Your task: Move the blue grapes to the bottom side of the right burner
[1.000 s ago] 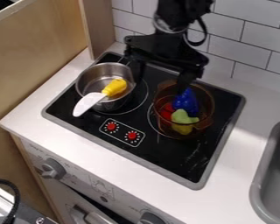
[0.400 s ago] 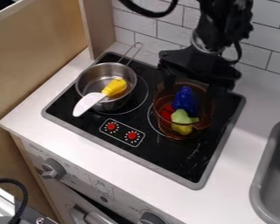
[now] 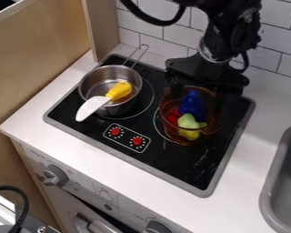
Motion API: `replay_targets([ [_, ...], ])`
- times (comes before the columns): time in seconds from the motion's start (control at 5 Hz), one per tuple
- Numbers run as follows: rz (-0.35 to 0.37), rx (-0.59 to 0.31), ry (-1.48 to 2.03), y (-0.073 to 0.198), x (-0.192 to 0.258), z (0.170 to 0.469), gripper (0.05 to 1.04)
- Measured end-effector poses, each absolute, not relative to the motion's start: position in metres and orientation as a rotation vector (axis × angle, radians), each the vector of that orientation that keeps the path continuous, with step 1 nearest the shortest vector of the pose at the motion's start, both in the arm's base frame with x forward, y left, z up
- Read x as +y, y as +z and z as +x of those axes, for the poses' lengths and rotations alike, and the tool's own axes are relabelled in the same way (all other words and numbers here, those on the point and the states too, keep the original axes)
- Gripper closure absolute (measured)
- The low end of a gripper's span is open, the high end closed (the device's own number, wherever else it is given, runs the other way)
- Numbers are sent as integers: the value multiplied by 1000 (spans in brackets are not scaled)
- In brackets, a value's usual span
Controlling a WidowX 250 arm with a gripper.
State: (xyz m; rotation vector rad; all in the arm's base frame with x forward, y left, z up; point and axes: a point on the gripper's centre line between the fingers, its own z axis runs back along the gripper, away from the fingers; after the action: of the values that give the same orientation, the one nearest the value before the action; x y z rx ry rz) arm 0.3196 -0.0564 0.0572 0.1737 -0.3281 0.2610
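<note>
My gripper (image 3: 198, 99) hangs over the amber see-through pot at the right burner, open, with one finger to each side of the blue grapes. The blue grapes (image 3: 192, 104) stand in the back part of the amber pot (image 3: 172, 133), leaning on its other contents. In front of them lies a pale yellow-green piece (image 3: 188, 126), and a red piece (image 3: 173, 116) is at the left. The right burner (image 3: 159, 126) is mostly covered by the pot. How deep the fingertips sit at the pot is hard to make out.
A metal pot (image 3: 89, 83) on the left burner holds a knife (image 3: 92, 107) with a yellow handle, its white blade over the rim. Red knobs (image 3: 137, 141) are at the stove's front. A grey sink (image 3: 270, 191) lies right, tiled wall (image 3: 263, 68) behind.
The gripper has moved a little to the right above the amber pot, then slightly lower. The metal pot's handle has come into sight. The grapes have not visibly moved.
</note>
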Motion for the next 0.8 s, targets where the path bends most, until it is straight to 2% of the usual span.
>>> replay_targets([
  [0.8, 161, -387, 254, 38, -56, 315, 86],
])
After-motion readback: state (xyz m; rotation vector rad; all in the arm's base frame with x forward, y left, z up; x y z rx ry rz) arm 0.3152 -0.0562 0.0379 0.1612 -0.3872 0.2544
